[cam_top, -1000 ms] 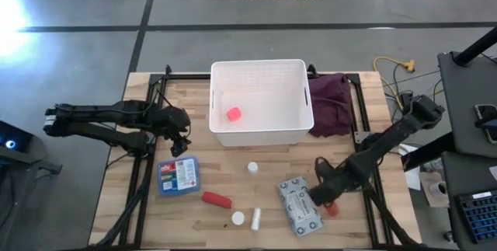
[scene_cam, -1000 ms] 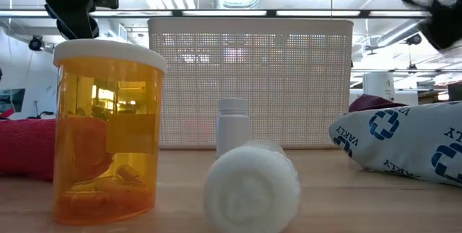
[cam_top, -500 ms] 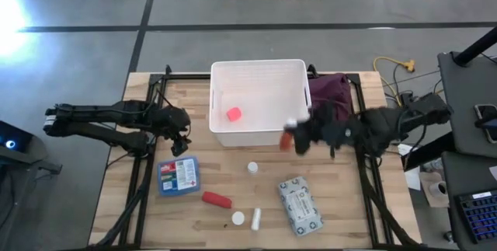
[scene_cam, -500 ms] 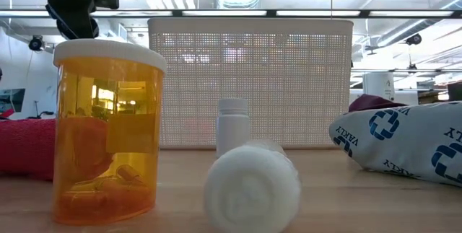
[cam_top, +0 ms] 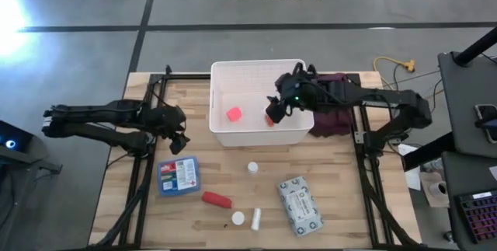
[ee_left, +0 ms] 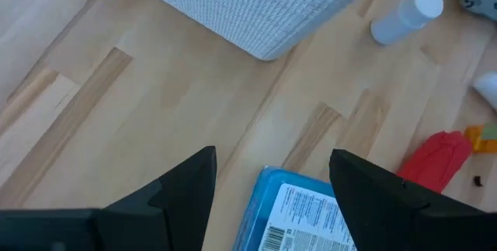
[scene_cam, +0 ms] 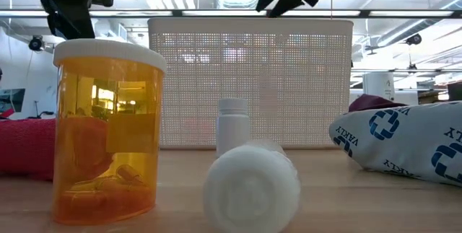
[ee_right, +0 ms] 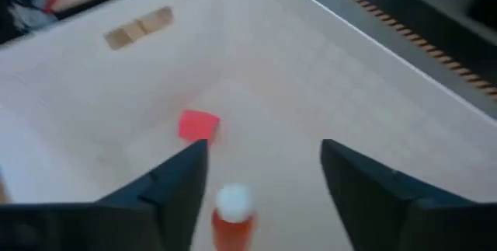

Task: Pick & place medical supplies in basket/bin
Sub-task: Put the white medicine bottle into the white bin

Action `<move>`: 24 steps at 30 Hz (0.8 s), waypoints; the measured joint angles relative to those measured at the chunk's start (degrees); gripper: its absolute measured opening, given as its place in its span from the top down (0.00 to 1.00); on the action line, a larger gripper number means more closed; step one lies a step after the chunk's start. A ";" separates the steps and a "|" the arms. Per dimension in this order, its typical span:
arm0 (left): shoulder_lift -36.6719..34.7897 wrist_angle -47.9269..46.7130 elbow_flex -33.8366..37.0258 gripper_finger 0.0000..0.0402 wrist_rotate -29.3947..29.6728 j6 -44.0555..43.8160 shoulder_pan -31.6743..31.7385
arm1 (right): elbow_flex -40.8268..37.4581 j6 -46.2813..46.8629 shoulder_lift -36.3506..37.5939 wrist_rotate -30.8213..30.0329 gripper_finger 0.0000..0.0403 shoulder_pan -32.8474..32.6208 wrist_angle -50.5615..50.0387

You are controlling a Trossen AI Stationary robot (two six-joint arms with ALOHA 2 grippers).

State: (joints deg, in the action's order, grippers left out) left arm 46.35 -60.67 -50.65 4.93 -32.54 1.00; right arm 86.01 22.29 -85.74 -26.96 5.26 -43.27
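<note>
Slatted wooden table on grey concrete floor, white bin aboard.

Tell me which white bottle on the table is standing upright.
The white bottle nearest the bin stands upright, cap up. The other bottle, near the table's front edge beside the grey pack, lies on its side.

white tub | pink-red piece | blue box | grey-white patterned pack
</note>
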 joint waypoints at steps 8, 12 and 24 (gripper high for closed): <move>-1.05 0.10 0.02 0.43 -0.37 0.63 -0.73 | 2.81 -3.05 -0.35 -7.37 0.16 -3.24 -8.65; -0.59 1.20 0.13 0.43 -3.34 3.88 -0.73 | 2.89 -1.43 2.59 -7.37 0.14 -8.95 -12.58; 4.95 12.73 7.79 0.43 -16.15 15.84 -3.42 | 2.29 49.94 4.16 -8.77 0.17 -29.14 -45.20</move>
State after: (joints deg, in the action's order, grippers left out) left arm 51.30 -47.94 -42.87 -11.22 -16.70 -2.42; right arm 88.30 72.23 -81.58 -35.73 -23.88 -88.48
